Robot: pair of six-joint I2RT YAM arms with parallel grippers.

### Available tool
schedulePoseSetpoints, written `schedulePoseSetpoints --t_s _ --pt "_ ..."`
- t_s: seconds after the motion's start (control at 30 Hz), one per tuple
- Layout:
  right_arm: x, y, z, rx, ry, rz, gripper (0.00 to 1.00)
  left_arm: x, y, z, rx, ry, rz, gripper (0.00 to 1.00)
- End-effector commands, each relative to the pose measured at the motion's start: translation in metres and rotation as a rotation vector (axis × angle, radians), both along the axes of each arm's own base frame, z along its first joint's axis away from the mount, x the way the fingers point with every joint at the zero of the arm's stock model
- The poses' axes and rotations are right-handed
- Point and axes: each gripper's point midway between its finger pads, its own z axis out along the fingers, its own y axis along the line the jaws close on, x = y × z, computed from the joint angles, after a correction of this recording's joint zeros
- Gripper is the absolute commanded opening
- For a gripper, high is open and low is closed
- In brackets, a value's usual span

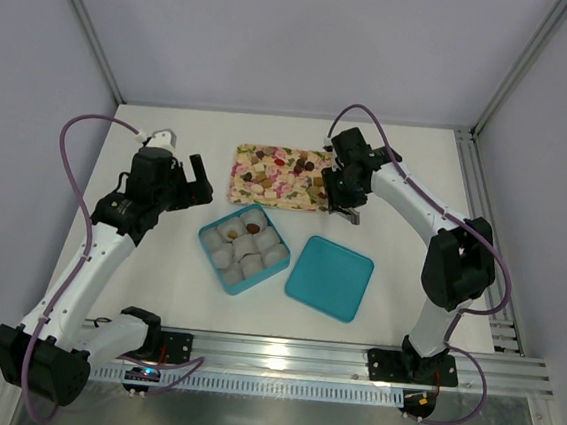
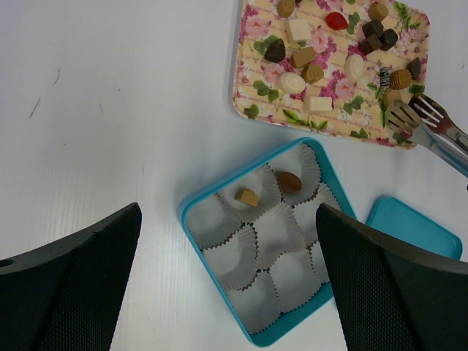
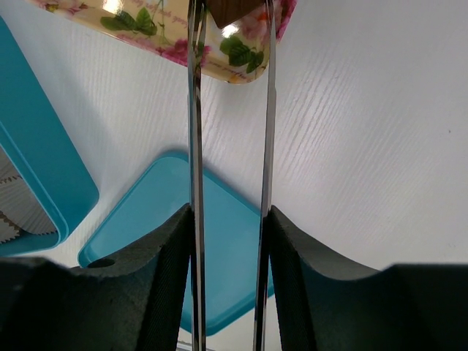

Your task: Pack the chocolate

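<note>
Your right gripper (image 3: 229,219) is clamped on the tongs (image 3: 194,110), a brown chocolate (image 3: 232,9) between their tips at the edge of the tray (image 3: 232,58) ahead; your left gripper (image 2: 228,219) hangs spread wide, the box (image 2: 191,216) with two pieces just below.

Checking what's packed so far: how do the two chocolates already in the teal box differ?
Colour: the tan chocolate is light; the brown chocolate is darker. Shape: the tan chocolate is blocky, the brown chocolate oval. Both lie in neighbouring paper cups of the teal box.
</note>
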Motion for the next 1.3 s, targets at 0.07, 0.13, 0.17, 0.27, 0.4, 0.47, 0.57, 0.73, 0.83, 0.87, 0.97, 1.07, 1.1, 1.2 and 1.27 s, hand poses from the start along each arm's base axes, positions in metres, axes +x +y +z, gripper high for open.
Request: schedulePoseSetpoints --t_s 0.07,0.13,0.17,0.27,0.4,0.47,0.57,0.73,0.83,0.87,0.97,1.07,1.1,1.2,1.27 --pt "0.0027 0.0099 0.0236 0.073 -0.05 0.028 0.46 0.0027 0.0004 0.0014 0.012 -0.019 -0.004 1.0" --pt "0.0018 0.0106 0.0238 0.078 -0.047 0.031 0.45 0.0026 0.0007 0.0007 0.013 -0.016 -0.005 1.0" --pt "0.0013 0.0102 0.0229 0.075 -0.043 0.028 0.45 0.0028 0.0009 0.0014 0.013 -0.019 -0.004 1.0" --pt "0.0004 0.0087 0.0218 0.068 -0.039 0.028 0.46 0.0027 0.0006 0.0018 0.011 -0.019 -0.004 1.0" --pt "-0.0007 0.0062 0.0212 0.054 -0.034 0.026 0.46 0.0025 0.0007 0.0011 0.011 -0.017 -0.004 1.0" --pt "-0.0015 0.0052 0.0213 0.05 -0.032 0.03 0.46 0.0024 0.0004 0.0012 0.01 -0.017 -0.005 1.0" --pt "-0.0023 0.0043 0.021 0.045 -0.03 0.033 0.47 0.0029 0.0001 0.0005 0.011 -0.015 -0.007 1.0" --pt "-0.0033 0.0044 0.0219 0.047 -0.029 0.039 0.47 0.0025 0.0002 0.0007 0.011 -0.015 -0.007 0.99" --pt "-0.0036 0.0035 0.0215 0.041 -0.027 0.04 0.47 0.0028 0.0 0.001 0.009 -0.017 -0.007 1.0" --pt "-0.004 0.0033 0.0213 0.04 -0.025 0.04 0.47 0.0031 0.0 0.0012 0.009 -0.017 -0.007 1.0" --pt "-0.0043 0.0031 0.0214 0.04 -0.026 0.042 0.5 0.0029 -0.0002 0.0005 0.01 -0.015 -0.009 1.0" --pt "-0.0038 0.003 0.0215 0.039 -0.028 0.043 0.5 0.0032 -0.0001 0.0008 0.009 -0.017 -0.007 1.0" --pt "-0.0037 0.003 0.0204 0.037 -0.025 0.043 0.51 0.003 -0.0003 0.0012 0.008 -0.017 -0.008 1.0" --pt "-0.0034 0.0041 0.0193 0.04 -0.022 0.044 0.5 0.0029 -0.0003 0.0005 0.009 -0.014 -0.008 1.0" --pt "-0.0028 0.0047 0.0188 0.041 -0.021 0.045 0.46 0.0033 0.0 0.0007 0.011 -0.015 -0.007 1.0"
